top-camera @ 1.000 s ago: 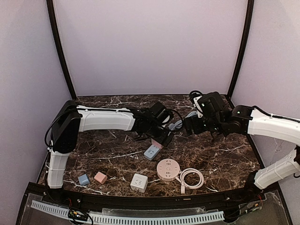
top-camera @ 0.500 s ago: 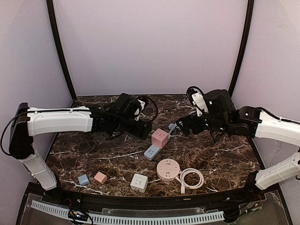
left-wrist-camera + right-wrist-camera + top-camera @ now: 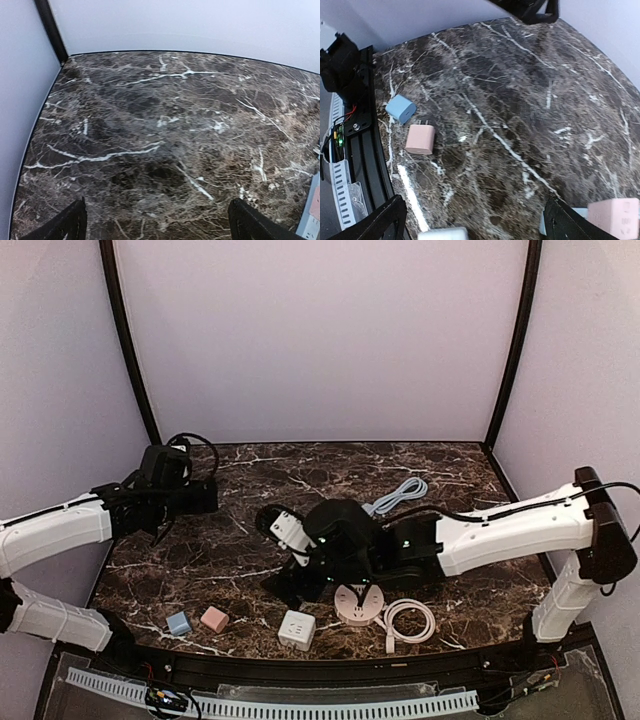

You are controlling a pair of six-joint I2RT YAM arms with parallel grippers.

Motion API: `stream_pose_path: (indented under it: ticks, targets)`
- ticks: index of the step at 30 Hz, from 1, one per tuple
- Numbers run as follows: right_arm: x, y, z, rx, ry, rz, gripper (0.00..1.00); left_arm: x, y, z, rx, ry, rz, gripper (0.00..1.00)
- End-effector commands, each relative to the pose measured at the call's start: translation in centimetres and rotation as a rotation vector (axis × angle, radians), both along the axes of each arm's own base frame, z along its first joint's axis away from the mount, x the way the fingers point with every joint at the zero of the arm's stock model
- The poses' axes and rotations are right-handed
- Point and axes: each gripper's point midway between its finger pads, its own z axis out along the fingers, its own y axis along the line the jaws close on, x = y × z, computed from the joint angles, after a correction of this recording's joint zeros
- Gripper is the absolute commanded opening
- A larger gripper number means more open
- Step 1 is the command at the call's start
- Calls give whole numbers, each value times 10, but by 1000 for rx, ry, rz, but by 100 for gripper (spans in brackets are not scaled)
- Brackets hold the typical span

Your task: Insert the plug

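Landmark: round pink socket (image 3: 358,602), flat on the marble table (image 3: 230,540) near the front edge. All positions below refer to it, as seen from the top camera.
Pink plug (image 3: 214,618): on the table, well to the left of the landmark and slightly nearer the front edge. The right wrist view shows its prongs lying level with the table. Untouched by either gripper.
Blue plug (image 3: 179,623): just beside the pink plug, on the side away from the landmark. The two are apart, not touching.
White cube socket (image 3: 297,629): just left of the landmark and a little nearer the front edge, between the landmark and the pink plug.
White coiled cable (image 3: 410,620): just right of the landmark, coil lying flat.
Grey cable (image 3: 400,493): behind the landmark, toward the back wall, well apart from it.
Pink cube socket (image 3: 612,217): seen only in the wrist views. The right arm covers it from above, so its place relative to the landmark cannot be told.
Right gripper (image 3: 290,588): just left of the landmark, with its arm crossing behind it. Its jaws stand wide, with fingers (image 3: 377,220) at both lower corners of the wrist view and marble and the top of the white cube socket between. It grips nothing.
Left gripper (image 3: 205,496): far left of the landmark and toward the back. Its jaws stand wide, with only marble between its fingers (image 3: 62,226).
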Motion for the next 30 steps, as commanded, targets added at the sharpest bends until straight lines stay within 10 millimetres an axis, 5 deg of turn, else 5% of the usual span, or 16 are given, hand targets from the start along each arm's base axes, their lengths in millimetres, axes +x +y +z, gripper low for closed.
stream_pose_path:
  ticks: [1,11,30]
  targets:
    - [-35,59,-9,69,-27,148,94,-6,36,-2,-23,-19,108,99]
    - [-73,111,-59,176,37,256,90,-16,68,-6,-35,-40,186,99]
    - [-62,163,-135,113,33,138,77,-16,71,-9,-50,-42,182,98]
